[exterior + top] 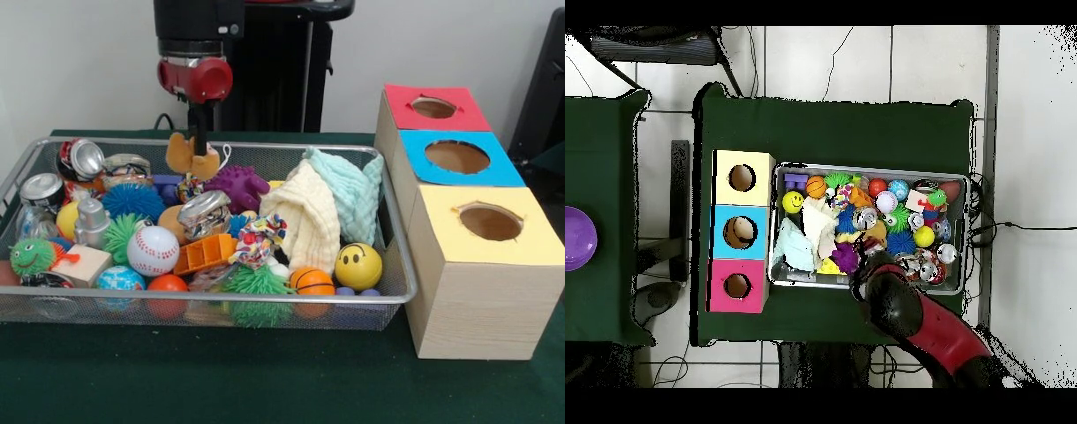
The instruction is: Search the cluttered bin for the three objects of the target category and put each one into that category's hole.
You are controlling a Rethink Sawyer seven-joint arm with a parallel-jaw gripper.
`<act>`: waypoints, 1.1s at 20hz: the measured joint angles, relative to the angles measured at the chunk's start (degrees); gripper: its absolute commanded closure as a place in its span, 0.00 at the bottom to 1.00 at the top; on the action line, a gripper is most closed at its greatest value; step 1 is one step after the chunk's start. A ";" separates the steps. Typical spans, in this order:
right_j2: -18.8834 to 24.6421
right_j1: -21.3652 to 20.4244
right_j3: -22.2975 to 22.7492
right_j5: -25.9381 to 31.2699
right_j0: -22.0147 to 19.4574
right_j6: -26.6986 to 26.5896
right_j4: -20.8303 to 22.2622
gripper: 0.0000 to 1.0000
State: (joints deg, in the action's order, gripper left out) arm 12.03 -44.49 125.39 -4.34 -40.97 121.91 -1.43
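My gripper (199, 141) hangs over the back middle of the wire-mesh bin (221, 299). It is shut on a tan-brown plush animal (189, 157), held just above the clutter, with a string loop at its right. The red-bordered hole (433, 107) tops the farthest wooden box, right of the bin. In the overhead view the arm (905, 310) covers the gripper and plush at the bin's (865, 168) lower edge, and the red-bordered hole (737, 286) is to the left. A yellow bit (830, 266) shows by the purple spiky ball; I cannot tell whether it is the duck. The striped orange plush is hidden.
The blue-bordered hole (456, 156) and yellow-bordered hole (491, 223) sit nearer than the red one. The bin holds a pale yellow cloth (305, 221), a mint cloth (353, 185), a purple spiky ball (237, 185), a baseball (153, 251), a smiley ball (357, 265) and cans (81, 159).
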 measured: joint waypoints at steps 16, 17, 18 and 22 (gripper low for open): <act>15.22 -4.53 3.20 5.64 -2.66 0.00 -4.56 1.00; 17.20 -5.28 4.16 6.36 -2.57 0.00 -6.04 1.00; 17.87 -5.58 4.52 6.60 -2.53 0.00 -6.59 1.00; 20.97 -7.10 6.11 7.71 -2.28 0.00 -9.28 1.00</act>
State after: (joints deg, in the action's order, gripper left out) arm 33.00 -51.59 131.50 3.37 -43.25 121.91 -10.71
